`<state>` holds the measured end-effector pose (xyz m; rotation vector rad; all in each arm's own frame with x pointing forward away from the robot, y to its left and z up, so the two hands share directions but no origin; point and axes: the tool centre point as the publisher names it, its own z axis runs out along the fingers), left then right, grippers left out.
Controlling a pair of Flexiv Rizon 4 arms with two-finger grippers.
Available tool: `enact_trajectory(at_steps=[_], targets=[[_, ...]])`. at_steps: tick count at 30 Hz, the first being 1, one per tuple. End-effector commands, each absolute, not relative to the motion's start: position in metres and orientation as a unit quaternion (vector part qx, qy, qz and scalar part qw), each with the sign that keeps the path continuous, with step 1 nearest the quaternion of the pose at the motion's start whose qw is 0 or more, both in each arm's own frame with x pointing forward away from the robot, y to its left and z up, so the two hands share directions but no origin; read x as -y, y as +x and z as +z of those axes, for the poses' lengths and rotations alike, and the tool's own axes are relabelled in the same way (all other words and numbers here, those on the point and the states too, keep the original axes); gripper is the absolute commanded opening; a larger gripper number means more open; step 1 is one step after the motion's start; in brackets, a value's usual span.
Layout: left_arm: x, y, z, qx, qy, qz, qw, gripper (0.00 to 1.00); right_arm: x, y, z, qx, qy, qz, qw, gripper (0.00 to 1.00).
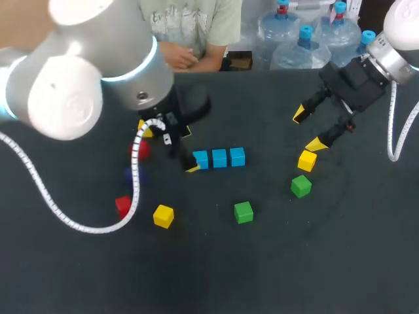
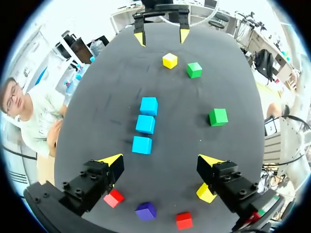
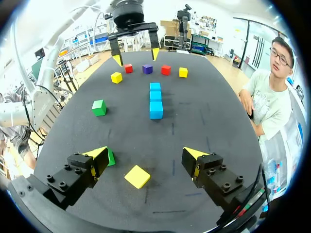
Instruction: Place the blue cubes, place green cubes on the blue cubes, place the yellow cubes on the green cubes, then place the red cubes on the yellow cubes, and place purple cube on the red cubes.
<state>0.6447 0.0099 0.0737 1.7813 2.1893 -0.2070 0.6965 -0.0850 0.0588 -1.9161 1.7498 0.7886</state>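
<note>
Wide open and empty, my left pincer (image 2: pixel 161 159) hangs just short of three blue cubes (image 2: pixel 145 124), lying in a close row on the tabletop (image 2: pixel 97 111); a purple cube (image 2: pixel 146 210) sits under it. My right pincer (image 3: pixel 146 153), equally wide and empty, hangs over a yellow cube (image 3: pixel 137 176), a green cube (image 3: pixel 110 158) beside one finger.

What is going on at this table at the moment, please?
This is a cube-stacking job, barely begun. Three blue cubes lie in a row mid-table with nothing on them yet. The left gripper hangs open at one end of that row, empty. The right gripper, fingers also open, hovers by a yellow cube and a green cube. The other cubes sit loose.
</note>
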Motion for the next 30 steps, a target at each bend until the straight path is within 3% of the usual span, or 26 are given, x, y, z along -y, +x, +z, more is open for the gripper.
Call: enact_trajectory(at_steps=[1, 30], targets=[[-0.019, 0.638, 0.073, -0.755, 0.619, -0.098, 0.192, 1.00, 0.085, 0.696, 0.059, -0.630, -0.690, 0.284, 0.214, 1.00], [-0.028, 0.633, 0.090, -0.764, 0.612, -0.072, 0.192, 1.00, 0.085, 0.696, 0.059, -0.630, -0.690, 0.284, 0.214, 1.00]])
